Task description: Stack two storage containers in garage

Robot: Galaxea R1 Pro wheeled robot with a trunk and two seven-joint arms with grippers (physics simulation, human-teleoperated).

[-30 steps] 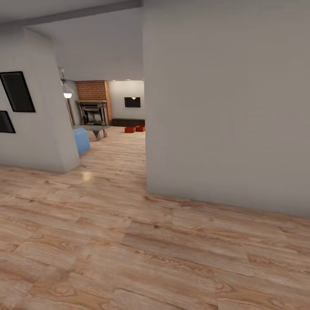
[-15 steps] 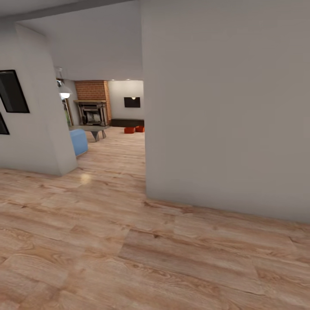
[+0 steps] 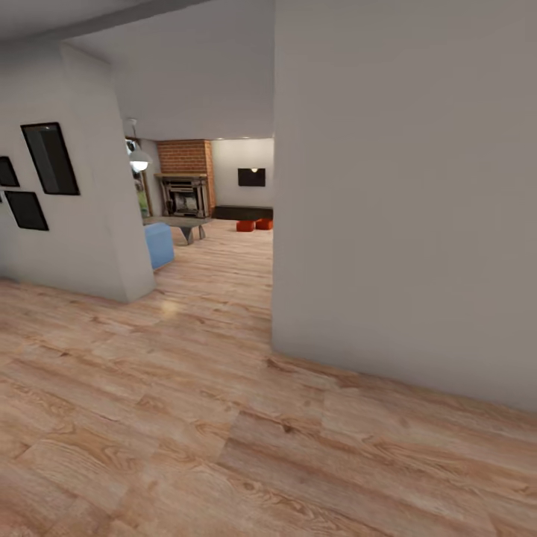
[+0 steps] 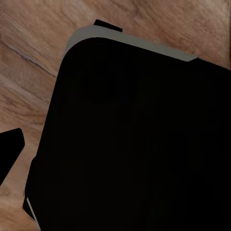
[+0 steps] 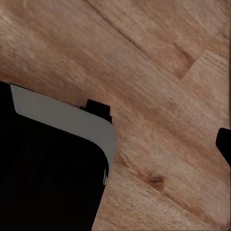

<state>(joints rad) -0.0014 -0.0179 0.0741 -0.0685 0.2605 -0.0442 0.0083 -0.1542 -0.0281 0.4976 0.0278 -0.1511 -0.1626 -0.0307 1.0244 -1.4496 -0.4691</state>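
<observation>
Underfoot: pale wood-plank floor [image 3: 224, 418]; the wrist views look down on the same planks past the robot's dark base [image 4: 134, 139].
Hands: left hand and right hand, whether clenched or released I cannot tell; nothing orange-red shows near either.
Ahead of the hands: a white wall corner [image 3: 403, 209], with an opening beside it.
Far beyond the hands: the two storage containers [image 3: 254, 224], side by side on the living room floor before a low dark cabinet [image 3: 242, 212], near the brick fireplace [image 3: 185, 186].
Progress: nothing moved yet, I judge; the drive in, both pickups, the garage trip and the stacking all remain.
</observation>
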